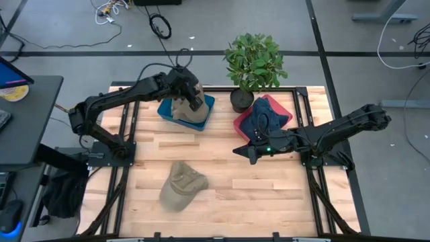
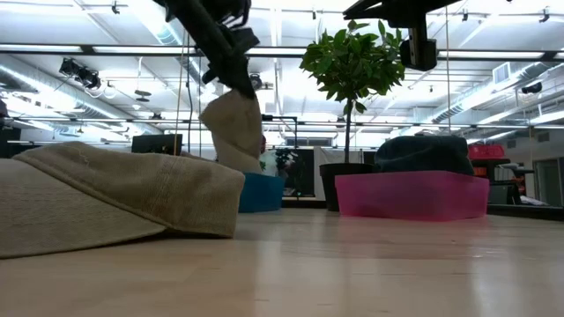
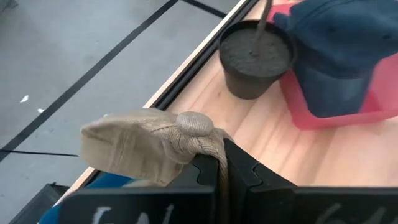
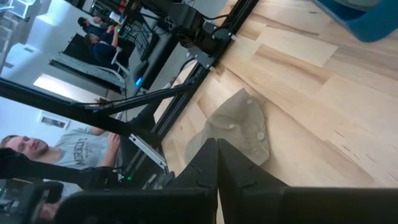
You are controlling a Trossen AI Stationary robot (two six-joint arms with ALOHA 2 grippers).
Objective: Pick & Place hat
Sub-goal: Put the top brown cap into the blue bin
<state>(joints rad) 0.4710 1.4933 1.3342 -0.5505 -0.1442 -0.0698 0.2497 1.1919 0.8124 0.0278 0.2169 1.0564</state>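
Hats are lying in three places on the wooden table (image 1: 269, 195). Farthest left, the left arm is reaching over the far left part of the table, and the left gripper (image 1: 193, 101) is clamping its fingers (image 3: 208, 171) tight on a tan hat (image 1: 185, 109), pinching the fabric near the crown button. From the low camera this hat is hanging from the claw above the blue bin (image 1: 168, 111), its lower edge dipping toward the bin; whether it is touching the bin's inside I cannot tell.

Nearer the front edge, a second tan cap (image 1: 181, 186) is lying loose on the bare wood, well apart from both arms, and it is filling the left side of the low view.

Moving right, a potted plant (image 1: 254, 64) is standing at the far edge of the table, between the two bins, with its dark pot just beside the pink bin (image 1: 243, 123). A dark blue hat (image 1: 269, 115) is sitting in that pink bin, rising above its rim.

Farthest right, the right arm is stretching in from the right side, and the right gripper (image 1: 251, 154) is hovering over open wood just in front of the pink bin, its fingers (image 4: 211, 163) pressed together and holding nothing. Past those fingers, people are sitting in the room beyond the table.
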